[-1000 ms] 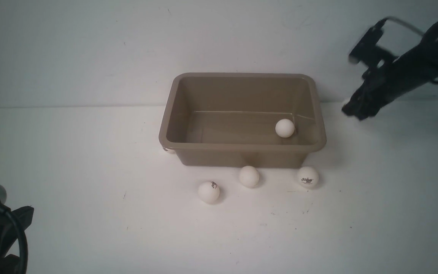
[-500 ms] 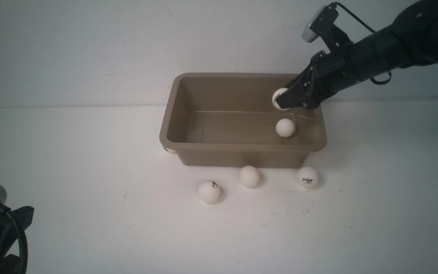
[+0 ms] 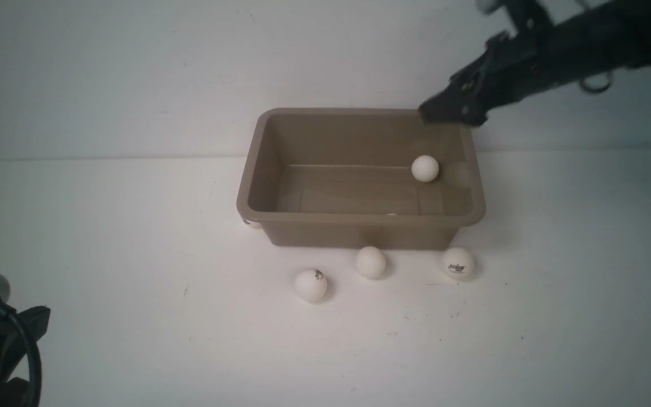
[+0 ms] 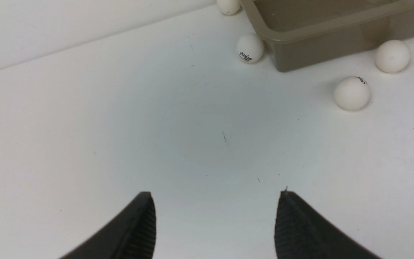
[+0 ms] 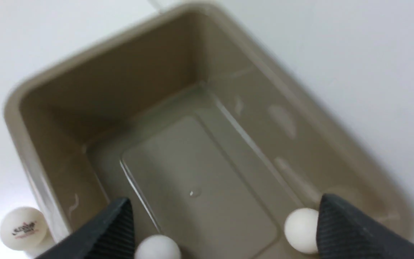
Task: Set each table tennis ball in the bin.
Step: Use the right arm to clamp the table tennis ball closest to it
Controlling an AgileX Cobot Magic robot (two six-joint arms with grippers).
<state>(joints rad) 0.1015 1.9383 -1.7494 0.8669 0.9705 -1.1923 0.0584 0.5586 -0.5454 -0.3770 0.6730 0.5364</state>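
White tabletop (image 3: 133,282) holds the bin (image 3: 359,233); two balls (image 3: 425,168) lie inside. Right claw (image 3: 438,113), spread wide and empty, hangs above its far right corner, pulling away after releasing a ball. Three balls (image 3: 370,262) sit along its near wall; left claw (image 4: 216,216) gapes, empty.

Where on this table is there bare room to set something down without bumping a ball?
Widest free patch: the table left of the bin, away from its wall. Also bare: right of the bin, and the near strip in front of the three balls. Crowded: along the bin's front wall, and two more balls by its left wall.
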